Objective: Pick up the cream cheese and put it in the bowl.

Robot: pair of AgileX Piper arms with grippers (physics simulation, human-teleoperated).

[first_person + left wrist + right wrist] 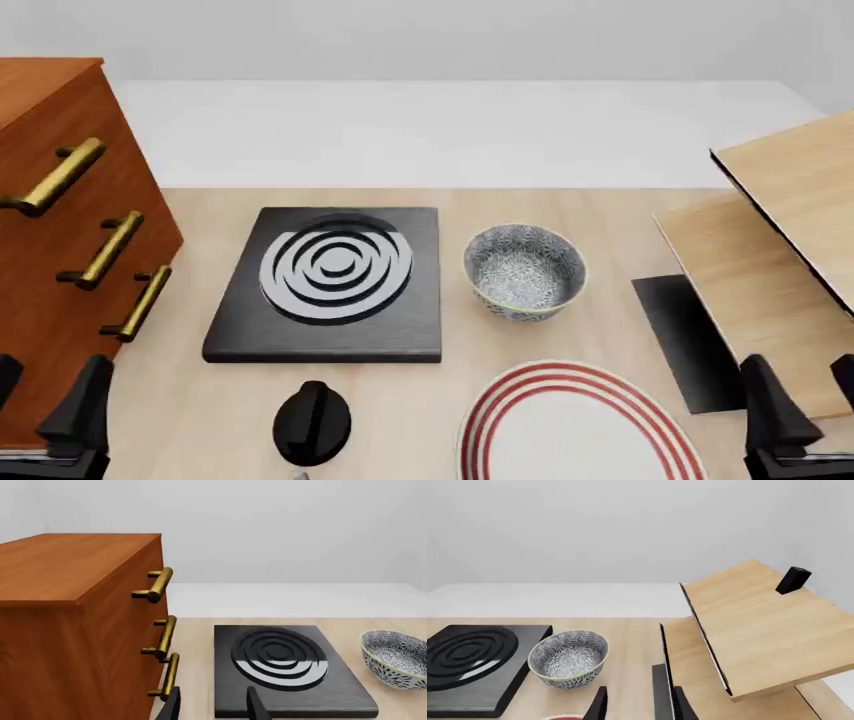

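Note:
The cream cheese shows only as a small corner at the bottom edge of the front view, just below the black knob, and is out of view in both wrist views. The bowl (523, 288), small and deep with a blue-grey floral pattern, stands upright near the middle of the table, right of the black stove plate; it also shows as the bowl (395, 661) and the bowl (567, 662). Nothing lies inside it that I can see. My left gripper (47, 398) is open at the near left edge, beside the cabinet. My right gripper (807, 398) is open at the near right edge. Both are well short of the bowl and hold nothing, as the left gripper (213, 707) and right gripper (639, 707) confirm.
A wooden cabinet (54, 250) with brass handles fills the left. A black stove plate (334, 280) with concentric rings lies left of the bowl, a black knob (314, 422) in front of it. A red-striped plate (574, 378) sits near front. A tilted wooden rack (787, 230) stands right.

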